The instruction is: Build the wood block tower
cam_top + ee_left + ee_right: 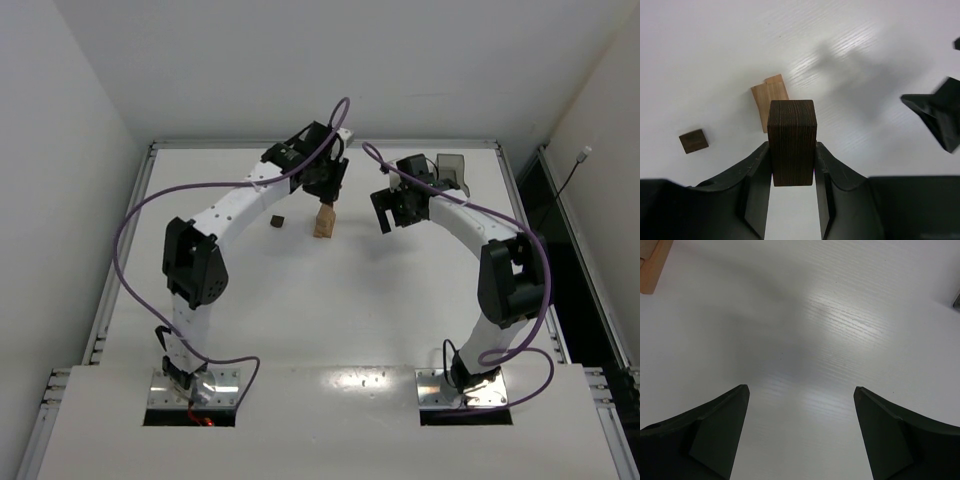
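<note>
Now the placing step, as I read it. The left gripper (792,146) is clamped on a dark brown block (791,125), pinched by its two sides. The tower (324,222) is a narrow tan stack at the centre of the top view, just below that gripper. In the left wrist view its tan pieces show up and left of the held block, partly hidden behind it. I cannot tell whether they are touching or apart.

A small dark cube (693,141) lies by itself at the left of that frame, well apart from the stack. The right gripper (800,390) has its jaws wide apart with nothing between them. It hangs over bare table (840,315), with the stack edge in the upper left corner of its view. A grey tray (455,172) sits at the upper right of the top view.

To do it well:
- Shift the block left until it is centred over the stack top.
- Square its faces to the tan pieces and lower it straight down.
- Let go only once it is seated flat.
- Part the fingers slowly and lift vertically.

A narrow stack looks likely to tip under any sideways drag.
</note>
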Robot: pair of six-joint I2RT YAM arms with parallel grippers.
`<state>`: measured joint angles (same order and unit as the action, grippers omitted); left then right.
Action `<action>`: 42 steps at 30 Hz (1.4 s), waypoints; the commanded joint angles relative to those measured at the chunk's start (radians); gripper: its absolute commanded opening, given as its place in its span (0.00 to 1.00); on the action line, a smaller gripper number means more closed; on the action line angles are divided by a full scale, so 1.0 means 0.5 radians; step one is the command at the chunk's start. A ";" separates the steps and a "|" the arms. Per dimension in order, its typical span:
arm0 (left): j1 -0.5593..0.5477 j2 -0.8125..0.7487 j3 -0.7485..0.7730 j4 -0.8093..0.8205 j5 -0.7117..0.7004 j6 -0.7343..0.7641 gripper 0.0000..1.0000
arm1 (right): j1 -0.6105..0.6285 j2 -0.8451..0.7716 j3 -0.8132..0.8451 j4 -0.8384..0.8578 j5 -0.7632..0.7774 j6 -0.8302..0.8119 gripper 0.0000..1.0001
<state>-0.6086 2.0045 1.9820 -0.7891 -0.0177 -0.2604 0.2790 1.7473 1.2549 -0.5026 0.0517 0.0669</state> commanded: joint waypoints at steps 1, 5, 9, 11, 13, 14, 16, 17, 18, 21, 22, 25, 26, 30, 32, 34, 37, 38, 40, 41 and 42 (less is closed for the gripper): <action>0.064 0.136 0.116 -0.112 0.039 0.054 0.00 | 0.013 -0.065 0.018 0.042 -0.002 -0.014 0.83; 0.125 0.194 0.199 -0.112 -0.007 0.054 0.00 | 0.013 -0.046 0.018 0.042 -0.002 -0.014 0.83; 0.205 0.118 0.086 -0.088 -0.081 0.018 0.00 | 0.013 -0.046 0.018 0.042 -0.021 -0.014 0.83; 0.238 -0.011 -0.070 -0.066 -0.111 -0.028 0.00 | 0.013 -0.046 0.018 0.042 -0.021 -0.014 0.83; 0.303 -0.100 -0.171 -0.027 -0.142 -0.068 0.00 | 0.013 -0.028 0.018 0.042 -0.021 -0.014 0.83; 0.327 -0.170 -0.278 -0.005 -0.142 -0.068 0.00 | 0.013 -0.028 0.018 0.042 -0.021 -0.014 0.83; 0.392 -0.189 -0.346 -0.005 -0.142 -0.050 0.00 | 0.013 -0.028 0.037 0.042 -0.039 -0.014 0.83; 0.413 -0.189 -0.389 -0.005 -0.106 -0.029 0.00 | 0.013 -0.010 0.037 0.042 -0.039 -0.014 0.83; 0.456 -0.168 -0.460 -0.005 -0.039 -0.028 0.00 | 0.013 -0.009 0.055 0.042 -0.039 -0.014 0.83; 0.496 -0.095 -0.543 -0.035 0.044 0.018 0.00 | 0.013 -0.009 0.073 0.023 -0.039 -0.014 0.83; 0.496 -0.043 -0.543 -0.036 0.084 0.018 0.00 | 0.013 -0.009 0.073 0.023 -0.039 -0.014 0.83; 0.496 0.010 -0.601 -0.036 0.155 0.039 0.00 | 0.013 -0.009 0.052 0.023 -0.039 -0.014 0.83; 0.496 0.044 -0.601 -0.036 0.155 0.057 0.00 | 0.013 -0.009 0.052 0.023 -0.039 -0.014 0.83; 0.496 0.154 -0.537 -0.036 0.195 0.076 0.00 | 0.013 -0.009 0.034 0.042 -0.039 -0.014 0.83; 0.496 0.200 -0.442 -0.036 0.195 0.076 0.00 | 0.013 -0.009 0.034 0.042 -0.039 -0.014 0.83; 0.496 0.274 -0.338 -0.057 0.195 0.094 0.00 | 0.013 -0.009 0.034 0.042 -0.039 -0.014 0.83; 0.496 0.347 -0.267 -0.075 0.213 0.112 0.00 | 0.013 0.009 0.055 0.042 -0.039 -0.014 0.83; 0.496 0.366 -0.267 -0.075 0.235 0.113 0.00 | 0.013 0.027 0.055 0.042 -0.039 -0.014 0.83; 0.496 0.406 -0.242 -0.075 0.235 0.113 0.00 | 0.013 0.027 0.055 0.023 -0.039 -0.014 0.83; 0.496 0.439 -0.218 -0.075 0.256 0.113 0.00 | 0.013 0.027 0.055 0.023 -0.039 -0.014 0.83; 0.478 0.440 -0.218 -0.075 0.256 0.113 0.00 | 0.013 0.027 0.055 0.023 -0.039 -0.014 0.83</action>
<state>-0.3569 2.2040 1.8359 -0.8268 0.0830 -0.2157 0.2790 1.7542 1.2552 -0.5037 0.0433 0.0666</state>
